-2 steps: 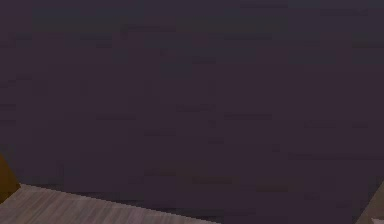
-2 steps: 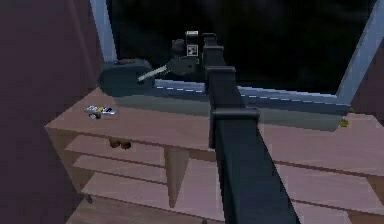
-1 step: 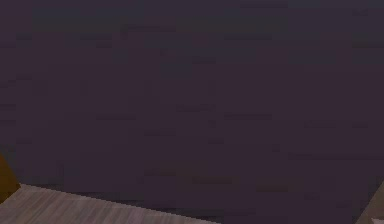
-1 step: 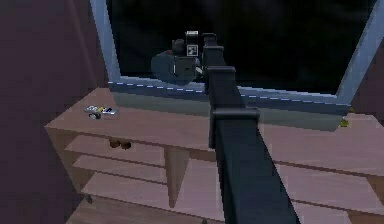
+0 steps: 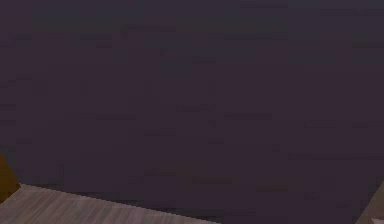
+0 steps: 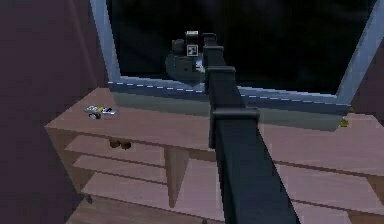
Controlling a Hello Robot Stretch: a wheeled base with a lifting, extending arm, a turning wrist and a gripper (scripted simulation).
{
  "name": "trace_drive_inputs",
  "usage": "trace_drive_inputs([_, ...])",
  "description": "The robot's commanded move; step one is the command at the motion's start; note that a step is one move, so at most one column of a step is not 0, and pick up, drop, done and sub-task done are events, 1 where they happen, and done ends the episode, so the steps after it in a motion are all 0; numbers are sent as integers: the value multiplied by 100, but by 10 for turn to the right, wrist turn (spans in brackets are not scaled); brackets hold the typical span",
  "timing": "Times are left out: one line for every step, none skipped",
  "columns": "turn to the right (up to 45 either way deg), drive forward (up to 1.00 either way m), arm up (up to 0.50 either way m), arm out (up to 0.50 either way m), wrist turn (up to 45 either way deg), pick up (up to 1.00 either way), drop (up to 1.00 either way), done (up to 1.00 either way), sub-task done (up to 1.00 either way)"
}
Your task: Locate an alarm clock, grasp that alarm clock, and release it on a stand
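Arm [image 6: 235,130]: dark square bar, standing up from the arm side view's bottom edge, crossing a pale wooden shelf unit [image 6: 160,128] and ending in front of the television [image 6: 290,40].

Fingers [image 6: 176,60]: at the arm's far end, left of two small white squares with black marks, set against the television's dark glass just above its lower edge. We cannot tell how they stand or whether they grip anything.

Grey rounded lump [image 6: 182,70]: at or behind the fingers, low against the glass and close over the television's lower edge. We cannot tell whether it hangs from the fingers or rests on that edge, nor can we tell whether it is the alarm clock.

Shelf unit: flat top directly below the television, with open shelves underneath divided by an upright panel.

Small pale object [image 6: 100,110]: lying on the unit's top near its left end, with yellow and dark marks. It is too small for us to name.

Dark small items [image 6: 120,143]: on the upper open shelf, left compartment.

Tiny yellow item [image 6: 342,124]: on the unit's top, far right, near the television frame's corner.

Wall [image 5: 190,90]: dark purple, plain, across most of the forward view.

Floor [image 5: 200,208]: pale planked strip along the bottom of that view.

Brown edge [image 5: 5,182]: at the forward view's lower left, cut off by the frame. We cannot identify it.
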Motion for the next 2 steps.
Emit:
trace_drive_inputs([0, 0, -2, 0, 0, 0, 0, 0, 0])
trace_drive_inputs([0, 0, -32, 0, 0, 0, 0, 0, 0])
